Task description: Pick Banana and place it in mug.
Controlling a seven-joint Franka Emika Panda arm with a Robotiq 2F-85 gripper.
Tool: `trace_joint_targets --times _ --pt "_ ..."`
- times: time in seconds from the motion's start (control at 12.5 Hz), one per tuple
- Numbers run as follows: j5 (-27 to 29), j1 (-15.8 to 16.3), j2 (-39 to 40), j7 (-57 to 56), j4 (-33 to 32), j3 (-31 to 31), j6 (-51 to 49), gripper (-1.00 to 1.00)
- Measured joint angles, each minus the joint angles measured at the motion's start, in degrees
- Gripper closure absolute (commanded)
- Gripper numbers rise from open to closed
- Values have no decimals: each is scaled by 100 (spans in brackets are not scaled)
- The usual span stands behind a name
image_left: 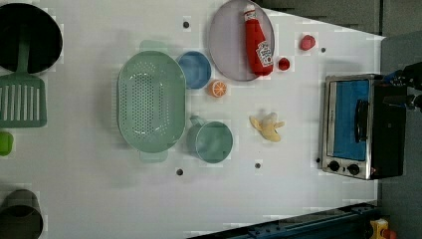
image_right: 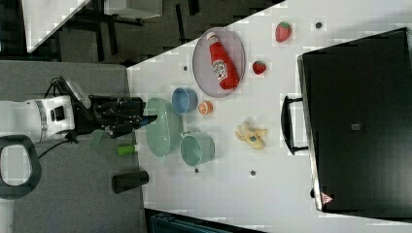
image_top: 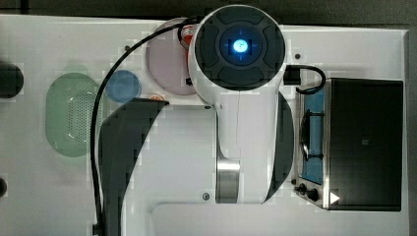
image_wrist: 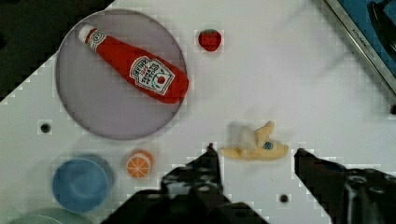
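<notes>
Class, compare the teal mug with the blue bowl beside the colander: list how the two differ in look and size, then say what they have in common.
The mug is muted teal-green; the blue bowl is plain blue. The mug has a small handle stub, pointing toward the colander; the blue bowl has none. The mug looks slightly wider and taller-walled than the blue bowl in the left view. Both are round, upright, empty, and sit on the white table right beside the colander.
</notes>
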Motion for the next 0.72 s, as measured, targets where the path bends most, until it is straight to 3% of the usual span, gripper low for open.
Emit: trace_joint_targets --times 0.24,0.48,0.72 --pt "61 -11 -1400 0 -1421 -89 -771 -99" --pt "59 -34 -2018 -18 -1522 -75 -547 -100" --pt "-33 -60 -1701 -672 -1701 -80 494 -100"
